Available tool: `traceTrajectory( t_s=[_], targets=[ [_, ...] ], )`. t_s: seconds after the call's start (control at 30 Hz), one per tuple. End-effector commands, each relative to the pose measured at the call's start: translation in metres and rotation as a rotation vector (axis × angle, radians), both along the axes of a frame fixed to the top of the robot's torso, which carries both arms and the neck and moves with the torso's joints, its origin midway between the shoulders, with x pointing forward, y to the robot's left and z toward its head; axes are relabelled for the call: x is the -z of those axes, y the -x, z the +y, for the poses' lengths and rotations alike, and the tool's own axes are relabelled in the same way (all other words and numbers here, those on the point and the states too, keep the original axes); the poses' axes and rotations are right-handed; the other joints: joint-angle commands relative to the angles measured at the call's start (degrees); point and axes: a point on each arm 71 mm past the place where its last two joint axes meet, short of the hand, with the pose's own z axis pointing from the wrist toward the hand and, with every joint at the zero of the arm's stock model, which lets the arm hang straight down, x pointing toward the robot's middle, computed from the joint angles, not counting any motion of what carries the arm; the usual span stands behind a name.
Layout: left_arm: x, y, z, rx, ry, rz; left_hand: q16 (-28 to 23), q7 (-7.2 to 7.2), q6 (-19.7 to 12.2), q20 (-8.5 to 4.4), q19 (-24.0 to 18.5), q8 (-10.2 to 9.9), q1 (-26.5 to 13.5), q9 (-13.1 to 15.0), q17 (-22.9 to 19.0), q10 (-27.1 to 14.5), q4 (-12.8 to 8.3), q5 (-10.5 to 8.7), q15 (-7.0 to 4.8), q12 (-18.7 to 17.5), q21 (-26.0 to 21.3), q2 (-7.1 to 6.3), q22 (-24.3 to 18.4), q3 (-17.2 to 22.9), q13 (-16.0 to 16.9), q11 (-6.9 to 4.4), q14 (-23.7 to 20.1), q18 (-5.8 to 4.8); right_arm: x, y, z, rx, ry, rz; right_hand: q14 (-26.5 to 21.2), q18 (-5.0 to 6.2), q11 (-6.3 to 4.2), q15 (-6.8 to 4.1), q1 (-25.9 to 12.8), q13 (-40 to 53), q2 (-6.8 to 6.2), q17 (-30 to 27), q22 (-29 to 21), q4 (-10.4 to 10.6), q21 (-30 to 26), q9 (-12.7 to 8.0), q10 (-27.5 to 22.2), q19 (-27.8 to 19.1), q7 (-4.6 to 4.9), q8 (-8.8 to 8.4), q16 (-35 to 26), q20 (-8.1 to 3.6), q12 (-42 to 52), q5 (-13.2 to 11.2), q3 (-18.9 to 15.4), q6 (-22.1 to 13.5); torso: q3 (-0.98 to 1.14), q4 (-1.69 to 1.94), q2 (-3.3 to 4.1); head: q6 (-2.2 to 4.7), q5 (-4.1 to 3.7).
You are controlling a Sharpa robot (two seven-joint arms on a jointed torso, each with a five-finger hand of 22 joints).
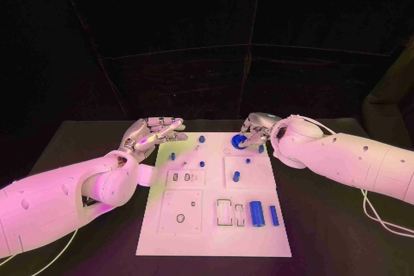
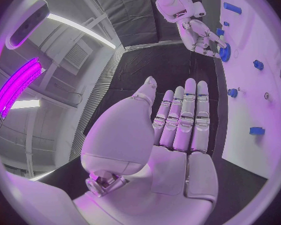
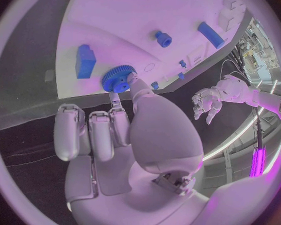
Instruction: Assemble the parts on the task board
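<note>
While several small blue plastic parts are lying loose on the white task board, the right hand is pinching a blue toothed gear and the left hand is hovering spread, holding nothing.

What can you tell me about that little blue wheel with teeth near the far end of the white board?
The blue gear is a small round disc with fine teeth round its rim, plastic by the look of it. It lies at the far end of the task board, near its right side. The right hand reaches down on it, fingertips touching its edge. Whether it is lifted cannot be told.
</note>
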Motion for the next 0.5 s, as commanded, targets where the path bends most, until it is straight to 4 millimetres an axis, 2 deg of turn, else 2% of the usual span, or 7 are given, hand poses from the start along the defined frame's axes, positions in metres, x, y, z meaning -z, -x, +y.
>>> traceTrajectory(
  t_s=[0.03, 0.33, 0.5],
  targets=[
    [-0.001, 0.0, -0.002, 0.017, 0.005, -0.006, -0.3, 0.01, 0.6, 0.15, 0.4, -0.4, 0.0, -0.1, 0.1, 0.2, -0.3, 0.05, 0.12, -0.4, -0.3, 0.53, 0.0, -0.1, -0.1, 0.01, 0.4, 0.8, 0.001, 0.0, 0.001, -0.004, 0.069, -0.022, 3.9, -0.37, -0.25, -0.23, 0.2, 5.4, 0.27, 4.8, 0.8, -0.1, 0.3, 0.1, 0.3, 0.5, -0.4, 0.56, 0.4, -0.09, 0.5, -0.3, 0.8, 1.3, 0.0, 0.02, -0.01, -0.03, -0.04],
    [-0.001, 0.0, -0.002, 0.021, 0.005, -0.003, -0.3, 0.0, 0.6, 0.15, 0.4, -0.4, 0.0, -0.1, 0.1, 0.3, -0.3, 0.05, 0.12, -0.4, -0.3, 0.54, -0.1, -0.1, -0.1, 0.01, 0.4, 0.8, -0.006, 0.005, 0.012, -0.036, 0.089, -0.12, 4.0, -0.52, -0.99, -0.86, 0.6, 6.6, 0.6, 5.3, 1.6, -0.9, 0.6, 0.0, 1.2, 0.9, -1.21, 1.01, 0.6, -0.67, 1.5, -0.9, 2.7, 3.5, 0.02, 0.01, -0.01, 0.05, -0.06],
    [-0.001, 0.0, -0.002, 0.021, 0.005, -0.003, -0.4, 0.0, 0.6, 0.15, 0.4, -0.4, 0.0, -0.1, 0.1, 0.3, -0.3, 0.05, 0.12, -0.4, -0.4, 0.55, -0.1, -0.1, -0.1, 0.0, 0.4, 0.8, -0.014, 0.015, 0.024, -0.074, 0.041, -0.195, 4.0, -0.83, -1.13, -1.05, 0.0, 7.4, 0.34, 5.6, 2.9, -0.9, 1.2, -0.3, 1.7, 1.8, -1.31, 0.54, 0.7, -0.92, 2.1, 0.8, 4.1, 3.9, 0.02, 0.04, -0.01, 0.17, 0.0]
  ],
)
